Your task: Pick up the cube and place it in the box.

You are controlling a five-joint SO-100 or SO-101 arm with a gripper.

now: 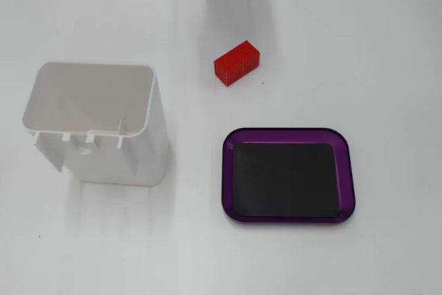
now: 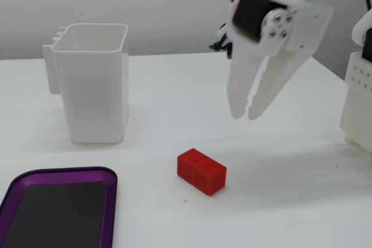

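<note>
A: How far along is the task?

B: Barely begun, by the look of it. The cube (image 2: 201,171) lies on the bare bench (image 2: 174,97), untouched, and nothing grips it.

A: And the box?

B: The box (image 1: 288,175) is empty; only its black floor shows inside the purple rim. In the view from above, the cube (image 1: 236,62) sits a little beyond the box's upper left corner, near but clearly apart from it.

A: Where is the tool?

B: In the side view the tool (image 2: 244,113) hangs in the air above the bench, fingers pointing down, up and to the right of the cube and apart from it. Its fingers stand slightly parted at the tips, holding nothing (the gap looks narrow, perhaps too narrow for the cube as it stands).

A: What is that white tub?

B: The tub (image 2: 93,82) stands upright to the left, well clear of the cube; it seems no part of the job.

A: So what remains?

B: Everything: lowering over the cube, closing on it, carrying it to the box, letting go.
</note>
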